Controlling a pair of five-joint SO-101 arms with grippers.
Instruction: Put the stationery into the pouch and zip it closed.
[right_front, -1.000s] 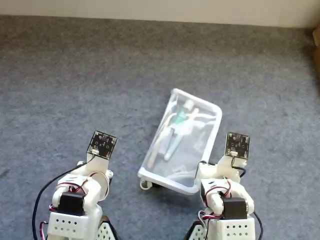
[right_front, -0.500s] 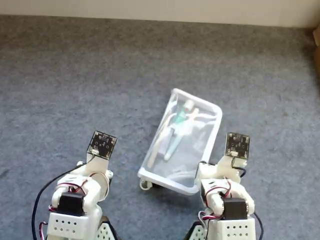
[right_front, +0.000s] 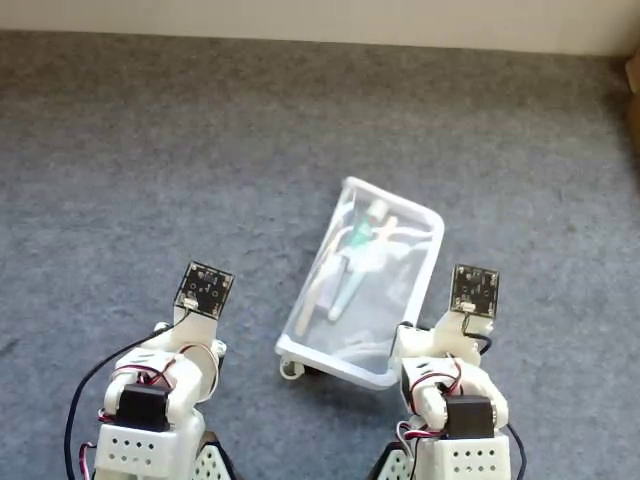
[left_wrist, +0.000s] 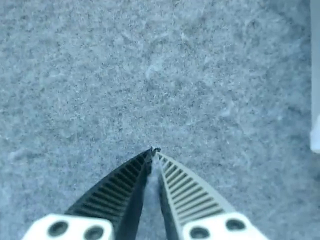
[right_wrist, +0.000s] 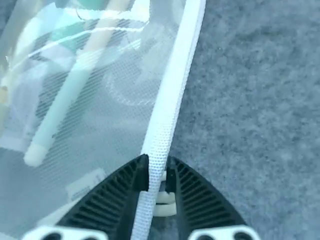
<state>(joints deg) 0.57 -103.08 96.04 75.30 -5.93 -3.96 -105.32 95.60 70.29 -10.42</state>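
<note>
A clear mesh pouch (right_front: 365, 285) with a white zipper band lies slanted on the grey carpet between the two arms. Inside it are pens and a green item (right_front: 358, 240). In the right wrist view my right gripper (right_wrist: 156, 167) is shut on the white zipper band (right_wrist: 172, 95) at the pouch's near corner, and a white zipper pull (right_wrist: 162, 199) sits between its fingers. A pale pen (right_wrist: 65, 107) shows through the mesh. My left gripper (left_wrist: 152, 152) is shut and holds nothing, over bare carpet to the left of the pouch.
Grey carpet (right_front: 150, 150) covers the table all around. The left arm (right_front: 165, 375) and right arm (right_front: 450, 375) stand at the near edge. A pale wall strip runs along the far edge. A white sliver of the pouch (left_wrist: 315, 135) shows in the left wrist view.
</note>
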